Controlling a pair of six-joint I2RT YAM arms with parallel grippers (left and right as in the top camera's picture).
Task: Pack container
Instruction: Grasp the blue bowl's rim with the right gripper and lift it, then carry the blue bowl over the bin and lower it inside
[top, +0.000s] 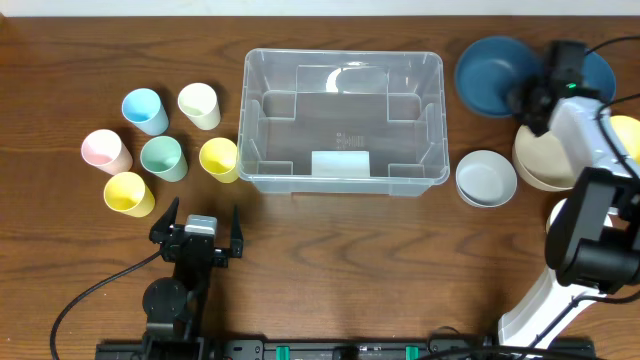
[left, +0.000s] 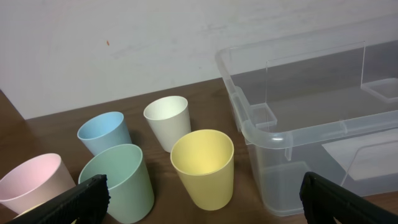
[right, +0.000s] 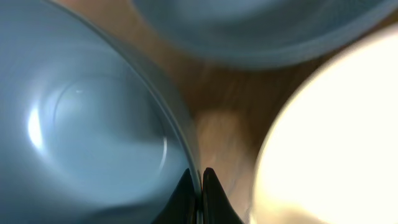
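The wooden surface (top: 330, 260) carries everything. The container (top: 340, 120) stands at its middle toward the far edge, upright, with nothing in it.

The right arm (top: 585, 130) reaches from the near right corner to the far right, its wrist bent down among the bowls. The right hand (right: 199, 190) points down, its two fingertips pinched together on the rim of a blue bowl (top: 495, 75) at that bowl's right side. The left arm (top: 175, 300) sits low at the near left edge, folded short. The left hand (top: 204, 215) is level, aimed at the far side, its fingers spread wide with nothing between them.

A second blue bowl (top: 598, 72) lies just right of the held one. A cream bowl (top: 540, 160) sits nearer, and a white bowl (top: 486, 178) rests beside the container's near right corner.

Six cups stand upright left of the container: blue (top: 144, 110), cream (top: 198, 105), pink (top: 105, 150), green (top: 162, 157) and two yellow (top: 219, 158) (top: 128, 193), one just beside the container.
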